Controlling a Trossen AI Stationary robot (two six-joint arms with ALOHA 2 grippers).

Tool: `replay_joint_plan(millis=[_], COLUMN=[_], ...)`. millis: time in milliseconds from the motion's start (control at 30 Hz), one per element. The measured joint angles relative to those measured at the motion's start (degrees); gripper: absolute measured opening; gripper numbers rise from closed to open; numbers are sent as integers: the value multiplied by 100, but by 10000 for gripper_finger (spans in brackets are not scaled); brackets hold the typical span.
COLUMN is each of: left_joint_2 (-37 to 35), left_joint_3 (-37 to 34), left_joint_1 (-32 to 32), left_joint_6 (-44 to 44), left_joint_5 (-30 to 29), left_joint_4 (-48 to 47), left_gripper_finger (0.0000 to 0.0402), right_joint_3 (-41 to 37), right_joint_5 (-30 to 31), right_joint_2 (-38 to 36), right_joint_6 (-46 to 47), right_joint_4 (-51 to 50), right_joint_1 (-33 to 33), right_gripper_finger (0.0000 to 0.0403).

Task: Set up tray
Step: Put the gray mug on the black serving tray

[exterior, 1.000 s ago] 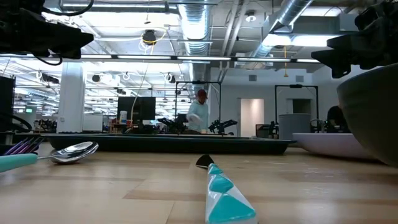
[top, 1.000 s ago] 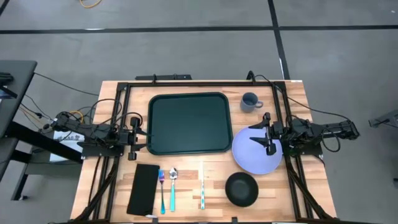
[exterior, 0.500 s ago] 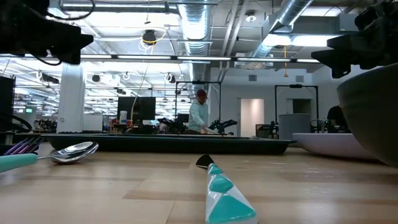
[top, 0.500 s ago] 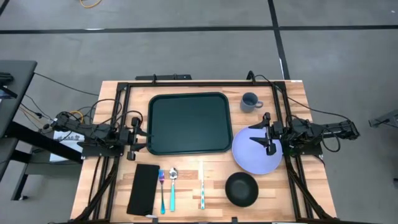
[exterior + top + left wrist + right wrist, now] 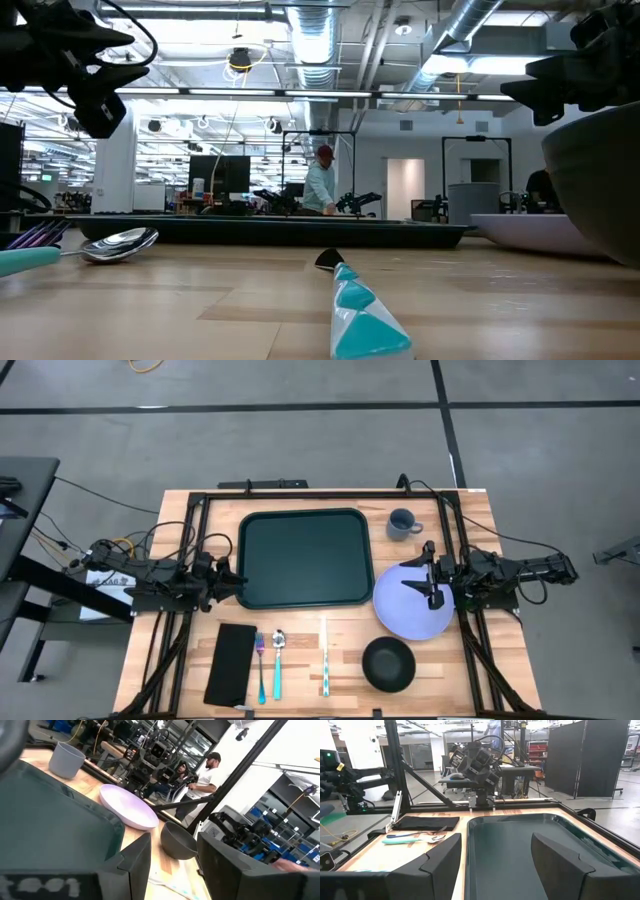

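Observation:
The dark green tray [image 5: 300,560] lies flat on the far middle of the table, also seen in the right wrist view [image 5: 520,845] and the left wrist view [image 5: 50,825]. My left gripper [image 5: 228,578] hovers open just off the tray's left rim; in its wrist view [image 5: 172,870] the rim's corner shows beside one finger. My right gripper [image 5: 425,575] hangs open above the lilac plate [image 5: 400,615], which rests on the table right of the tray. The right wrist view [image 5: 495,865] looks across the tray between open fingers.
A grey mug [image 5: 402,523] stands right of the tray's far corner. A dark bowl [image 5: 388,663] sits near the plate. At the near edge lie a black napkin [image 5: 230,662], a fork [image 5: 260,665], a spoon [image 5: 278,660] and a teal-patterned utensil [image 5: 324,665]. A person stands beyond the table [image 5: 320,185].
My left gripper has rolled about its wrist and crept a little toward the tray's left rim; its fingers, earlier spread along the table's near-far line, now look compact from above. The right arm and all objects have kept still.

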Motion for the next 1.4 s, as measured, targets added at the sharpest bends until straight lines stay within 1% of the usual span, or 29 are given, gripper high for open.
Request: replay_joint_plan(millis=[100, 167, 300, 400, 467, 567, 667, 767, 833, 933, 1033, 1100, 1167, 1267, 1400], left_joint_2=[0, 0, 0, 14, 113, 313, 723, 1315, 1766, 2449, 2996, 3351, 3644, 3970, 4200], left_joint_3=[1, 0, 0, 47, 153, 478, 790, 1087, 1201, 1332, 1542, 1693, 1850, 2081, 2341], left_joint_1=[-1, -1, -1, -1, -3, 1, 2, 23, 101, 261, 469, 639, 824, 1094, 1390], left_joint_6=[-174, -396, -1163, -1237, -1157, -693, -516, -676, -813, -820, -353, -115, 10, 64, 85], left_joint_5=[-80, -181, -778, -977, -1218, -1476, -1587, -1652, -1724, -1936, -1953, -1945, -1939, -1910, -1858], left_joint_4=[3, 9, 61, 25, -67, -49, -603, -1367, -1660, -1681, -1646, -1644, -1654, -1638, -1633], left_gripper_finger=[149, 149, 149, 149, 149, 149, 149, 149, 149, 149, 149, 149, 149, 149, 149], right_joint_3=[0, 0, 2, 2, 2, -13, -9, -5, -2, -2, -2, -2, -2, -2, 78], right_joint_5=[0, 65, 138, 138, 143, 199, 437, 1170, 1713, 2401, 2991, 3241, 3271, 3097, 2438], right_joint_2=[0, 0, -1, -2, -1, 3, 0, -2, -1, 0, 44, 81, 85, 127, 357], right_joint_6=[-4, -199, -448, -379, -197, 416, 1518, 3007, 3880, 4764, 5571, 6111, 6402, 6448, 6062], right_joint_4=[0, 3, 9, 9, 24, 368, 970, 1462, 1502, 1349, 1245, 1220, 1211, 1104, 897], right_joint_1=[-2, -17, -100, -151, -153, -159, -198, -243, -277, -313, -375, -451, -541, -675, -838], right_gripper_finger=[230, 230, 230, 230, 230, 230, 230, 230, 230, 230, 230, 230, 230, 230, 230])
